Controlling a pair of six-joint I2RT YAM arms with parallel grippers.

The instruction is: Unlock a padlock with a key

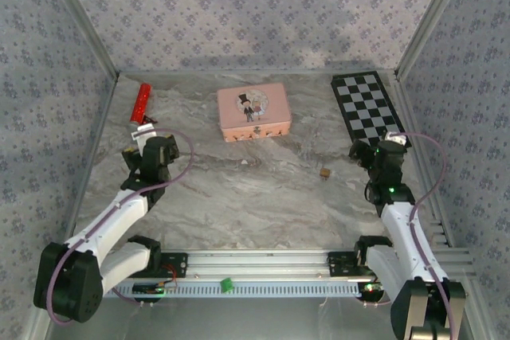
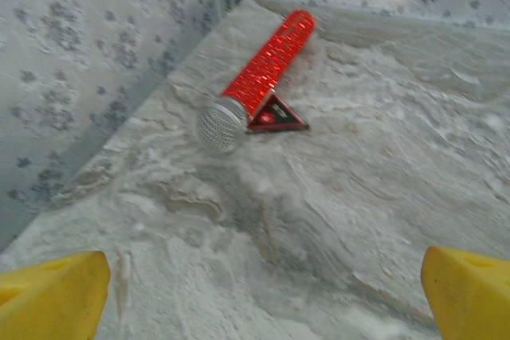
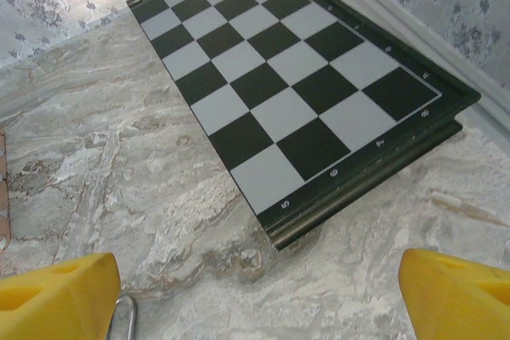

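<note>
Top view: the padlock (image 1: 326, 172) lies loose on the desk (image 1: 263, 197), right of centre. It is near the right end effector (image 1: 381, 149) but apart from it, off to its left and a bit closer to the bases. Key: too small to pick out w/ any certainty, so can't say where it is. The left end effector (image 1: 147, 141) sits far left, aimed at the red bar (image 1: 143, 103) by the wall, well apart from the padlock. Pink tin (image 1: 253, 113) at back centre and chessboard (image 1: 366, 107) at back right are prob. just clutter.

Left wrist: fingers (image 2: 52, 296) spread wide at the frame corners w/ bare desk btwn them, so released and empty. The red bar w/ its silver mesh end lies ahead.

Right wrist: fingers (image 3: 56, 296) also wide apart, nothing held. Camera faces the chessboard corner. A thin silvery loop (image 3: 123, 316) shows just beside the finger at frame left; shackle or key ring, can't tell.

Judgement: nothing grasped, so no step of the unlock is done yet. The right arm is nearest, so likely best for the padlock. Wide jaws suit an approach, but so tiny a lock may skid on the smooth desk.
</note>
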